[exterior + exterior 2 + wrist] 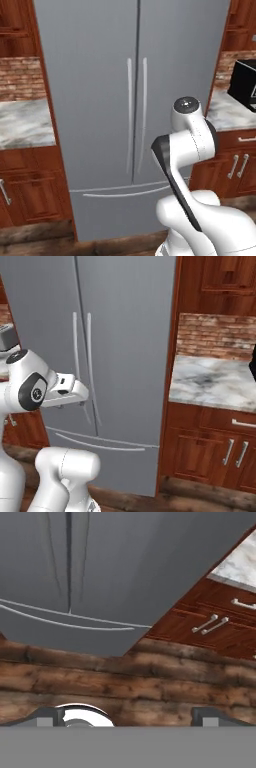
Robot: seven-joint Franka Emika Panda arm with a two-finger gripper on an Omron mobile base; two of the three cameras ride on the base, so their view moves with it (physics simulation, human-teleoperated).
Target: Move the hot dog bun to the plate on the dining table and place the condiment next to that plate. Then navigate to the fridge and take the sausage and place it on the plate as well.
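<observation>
A kitchen with red-brown wood cupboards and a wood floor. The big grey fridge (107,100) stands shut just ahead; its doors look heavy and stiff, so grab a long thin handle (129,115). The gripper (127,717) is wide open, holding nothing.

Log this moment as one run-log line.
phase: at fridge | fridge doors: closed | gripper: open, empty, aimed at floor by fridge drawer | sausage: not yet taken

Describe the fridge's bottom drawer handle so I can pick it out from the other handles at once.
Start at the tall grey fridge between the wooden cabinets. Its two doors carry long thin vertical handles at the centre seam. Below them, the bottom drawer handle is the one thin bar running horizontally, slightly bowed, across the fridge's width.
</observation>
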